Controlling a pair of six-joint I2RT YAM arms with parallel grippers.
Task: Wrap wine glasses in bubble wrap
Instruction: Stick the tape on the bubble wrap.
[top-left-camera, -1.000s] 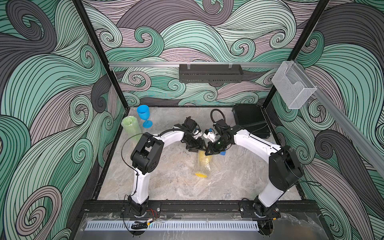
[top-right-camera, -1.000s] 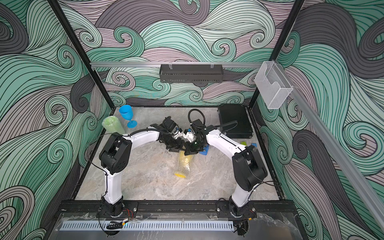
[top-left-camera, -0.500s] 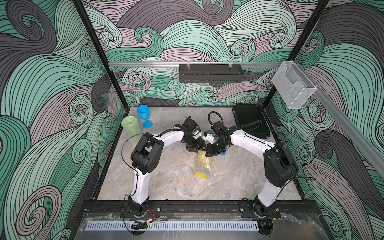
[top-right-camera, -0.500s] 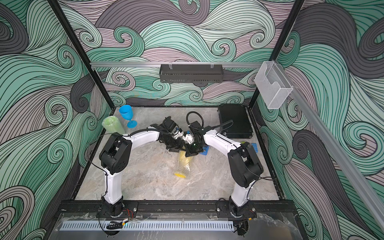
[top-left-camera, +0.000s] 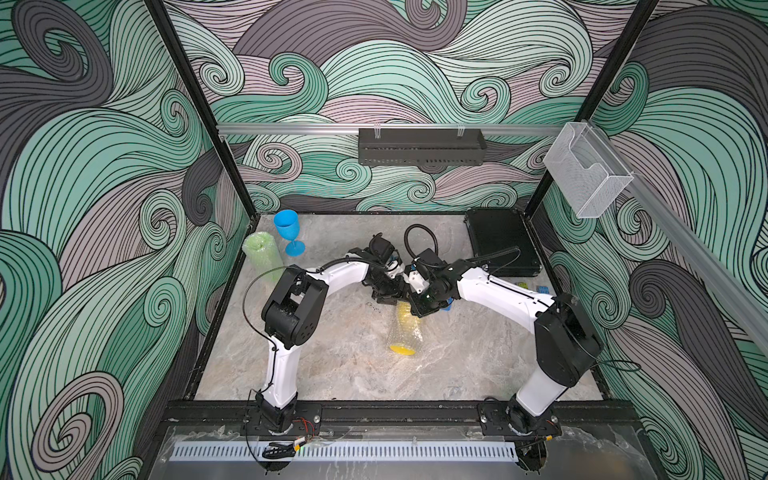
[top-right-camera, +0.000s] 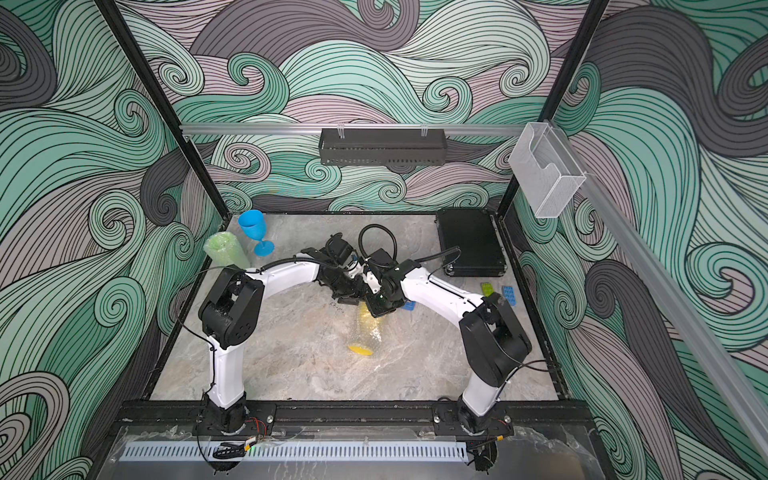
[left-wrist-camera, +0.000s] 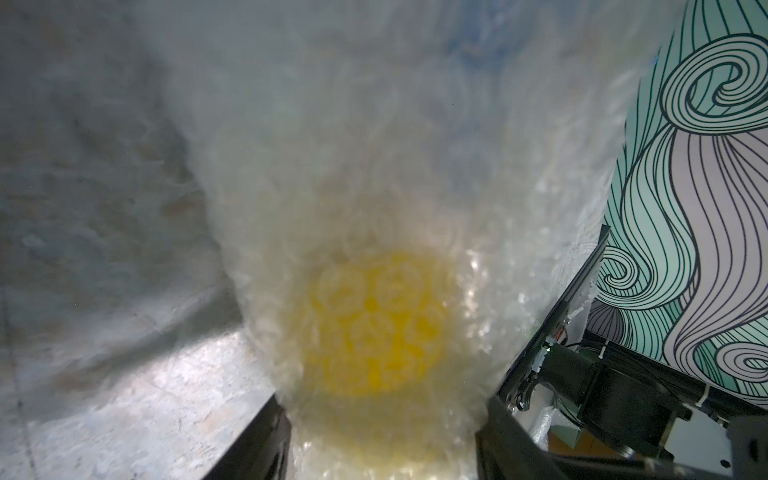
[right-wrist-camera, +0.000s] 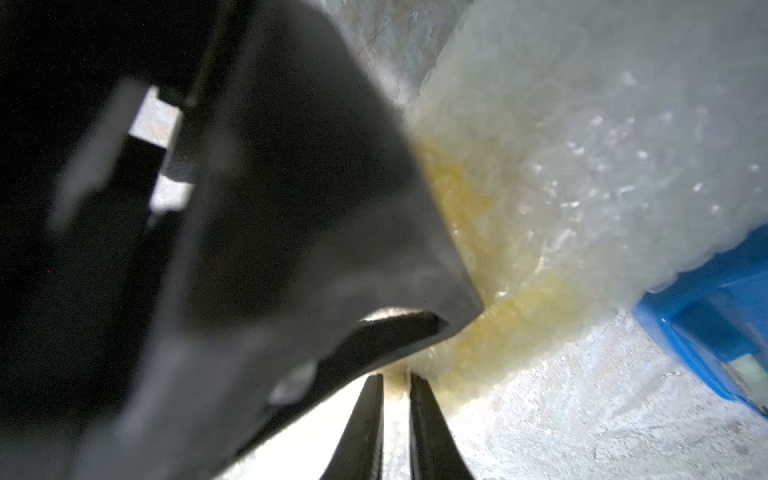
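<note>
Currently left gripper (left-wrist-camera: 382, 440) clamps the yellow goblet (top-left-camera: 402, 350) through its bubble wrap (left-wrist-camera: 374, 187); the goblet lies on its side mid-table (top-left-camera: 332, 365), foot toward the arm bases. Right gripper (right-wrist-camera: 395, 399) sits just beside the roll, jaws only narrowly parted. Blue goblet (top-left-camera: 286, 232) stands upright in the far left corner, with the wrapped green goblet (top-left-camera: 259, 253) beside it.

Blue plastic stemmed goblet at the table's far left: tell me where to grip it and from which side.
Probably the thin stem of the blue plastic goblet, tool level, coming from the side facing the middle of the table. It stands upright, its bowl flares wide, and a bubble-wrapped green bundle crowds its other side.
</note>
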